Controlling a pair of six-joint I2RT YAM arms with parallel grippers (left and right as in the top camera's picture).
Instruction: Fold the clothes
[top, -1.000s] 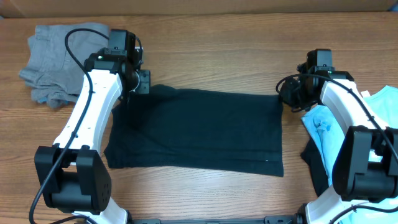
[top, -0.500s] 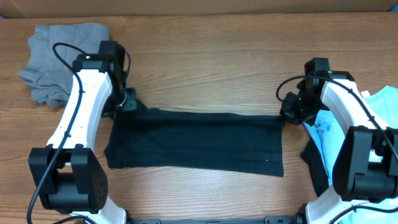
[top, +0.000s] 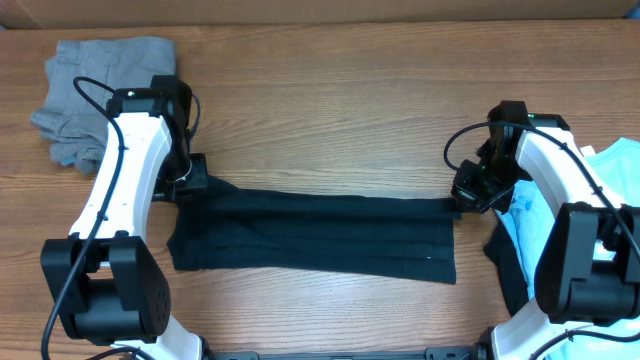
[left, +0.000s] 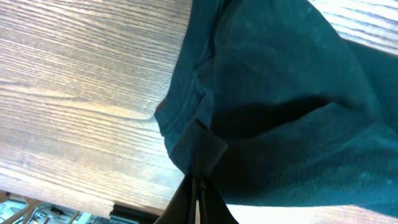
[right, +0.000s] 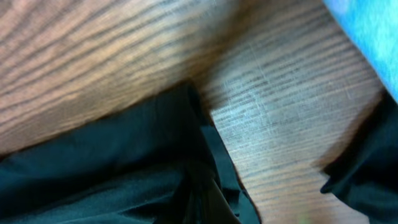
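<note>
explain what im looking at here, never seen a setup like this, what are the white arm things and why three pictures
The white things are two robot arms at a wooden table, each ending in a two-finger gripper. One picture comes from a camera above the table; the other two from cameras on the wrists, looking along the fingers. The left gripper and right gripper each pinch one end of the black T-shirt, pulling its far edge over toward the near edge. Grey garments lie at the far left, and a light blue T-shirt lies at the right.
</note>
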